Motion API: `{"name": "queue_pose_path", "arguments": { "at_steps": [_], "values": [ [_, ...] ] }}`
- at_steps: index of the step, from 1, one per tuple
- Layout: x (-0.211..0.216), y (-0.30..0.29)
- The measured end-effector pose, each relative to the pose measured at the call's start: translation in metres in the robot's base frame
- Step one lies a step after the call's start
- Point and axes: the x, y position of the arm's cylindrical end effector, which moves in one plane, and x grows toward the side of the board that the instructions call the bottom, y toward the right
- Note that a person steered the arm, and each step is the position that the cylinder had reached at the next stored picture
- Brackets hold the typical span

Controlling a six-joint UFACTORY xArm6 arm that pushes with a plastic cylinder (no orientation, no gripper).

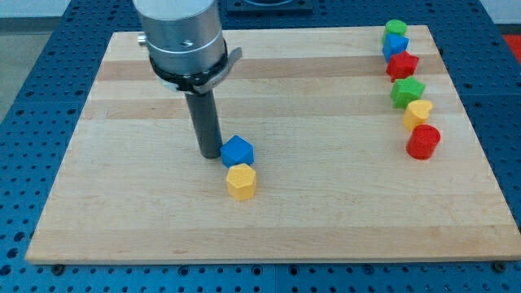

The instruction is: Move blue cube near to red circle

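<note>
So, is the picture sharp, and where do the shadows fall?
Camera view: sharp overall, light even, no strong glare on the wooden board; my tip just left of the blue cube; the yellow block and red circle cast only small soft shadows beneath themselves.

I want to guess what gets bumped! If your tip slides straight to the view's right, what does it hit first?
Probably the blue cube: my tip sits just at its left side, seemingly touching. The yellow hexagonal block lies lower, likely outside that line.
</note>
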Motion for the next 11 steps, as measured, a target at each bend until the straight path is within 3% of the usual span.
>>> {"name": "queue_pose_path", "arguments": {
  "at_steps": [7, 11],
  "values": [
    [0.086, 0.152],
    [0.059, 0.21]
  ]
}}
